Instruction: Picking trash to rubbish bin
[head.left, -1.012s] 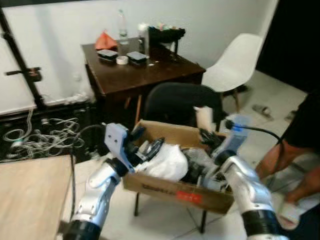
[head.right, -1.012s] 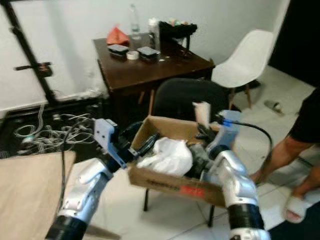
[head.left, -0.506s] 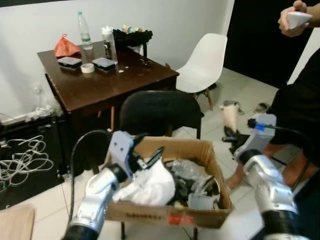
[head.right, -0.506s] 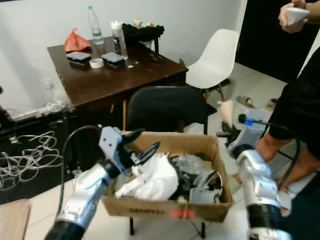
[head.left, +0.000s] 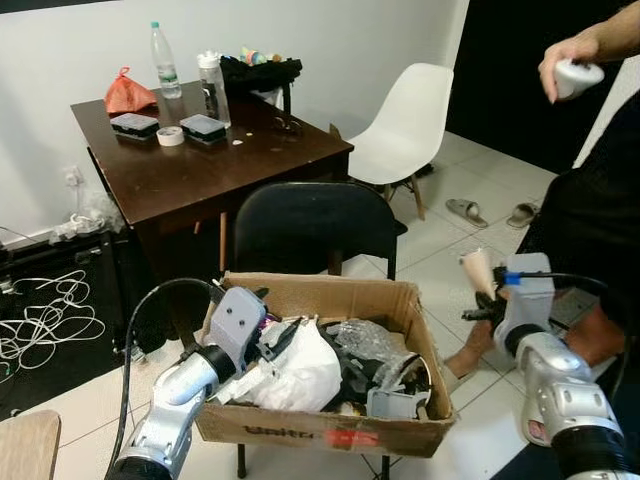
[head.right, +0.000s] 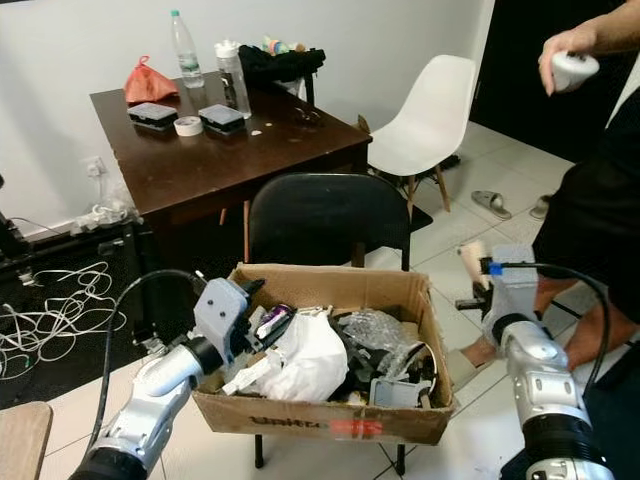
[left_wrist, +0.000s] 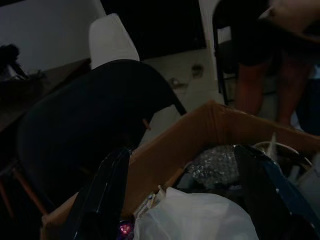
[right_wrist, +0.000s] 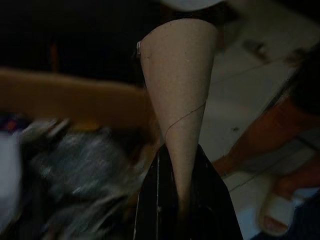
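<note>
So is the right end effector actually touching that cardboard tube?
Touching. In the right wrist view the two black fingers close on the narrow end of the cardboard tube, with no gap between them. The head views show the right end effector holding it beside the box.

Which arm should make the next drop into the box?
Right, I'd judge. The right gripper is shut on the cardboard tube, beside the cardboard box but outside its rim. The left gripper is open over the white bag inside the box, holding nothing.

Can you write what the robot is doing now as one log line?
left gripper: open at white bag in box | right gripper: holding cardboard tube beside box
</note>
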